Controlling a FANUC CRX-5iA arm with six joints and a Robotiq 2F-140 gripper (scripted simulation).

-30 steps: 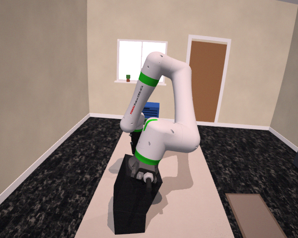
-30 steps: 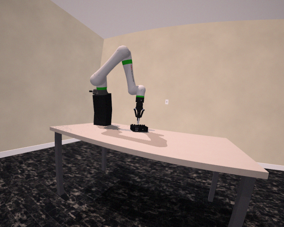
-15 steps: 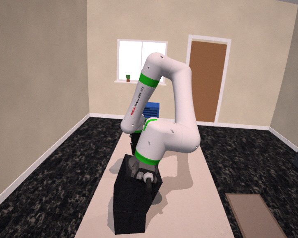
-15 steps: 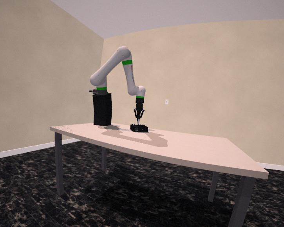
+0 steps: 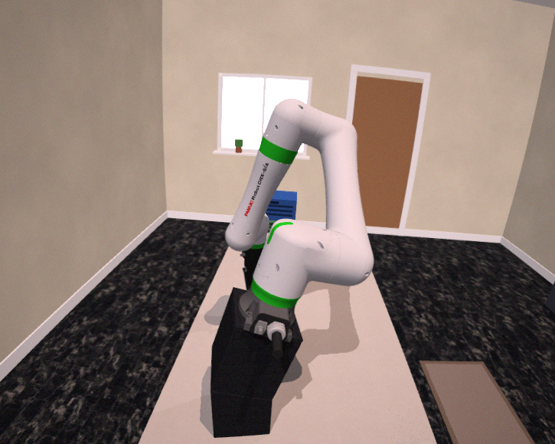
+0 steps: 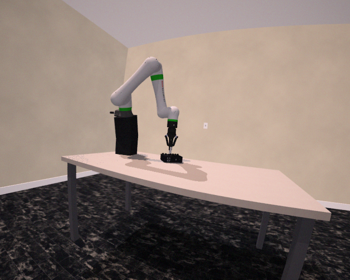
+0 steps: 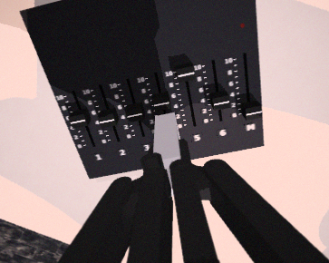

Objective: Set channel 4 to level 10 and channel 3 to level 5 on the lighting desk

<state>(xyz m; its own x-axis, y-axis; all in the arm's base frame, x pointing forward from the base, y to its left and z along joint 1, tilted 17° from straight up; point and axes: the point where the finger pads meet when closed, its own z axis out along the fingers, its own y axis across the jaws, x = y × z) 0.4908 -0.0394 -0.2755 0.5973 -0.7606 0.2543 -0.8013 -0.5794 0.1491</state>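
Note:
The black lighting desk (image 7: pixel 148 86) (image 6: pixel 171 158) stands flat on the table, with faders labelled 1, 2, 3, 5, 6 and M. My gripper (image 7: pixel 168 129) (image 6: pixel 170 150) is shut and empty, pointing down over the desk's near edge. Its grey tip covers the label 4 and sits just below the channel 4 cap (image 7: pixel 161 103), which stands near mid-scale. I cannot tell if they touch. The channel 3 cap (image 7: pixel 134 113) stands a little below mid-scale. The cap above label 5 (image 7: pixel 185 73) is at its 10 mark. In the top view the arm hides the desk and part of the gripper.
The arm's black pedestal (image 5: pixel 249 362) (image 6: pixel 126 133) stands on the table behind the desk. A blue box (image 5: pixel 280 204) sits beyond the table's far end. A brown mat (image 5: pixel 473 400) lies on the floor to the right.

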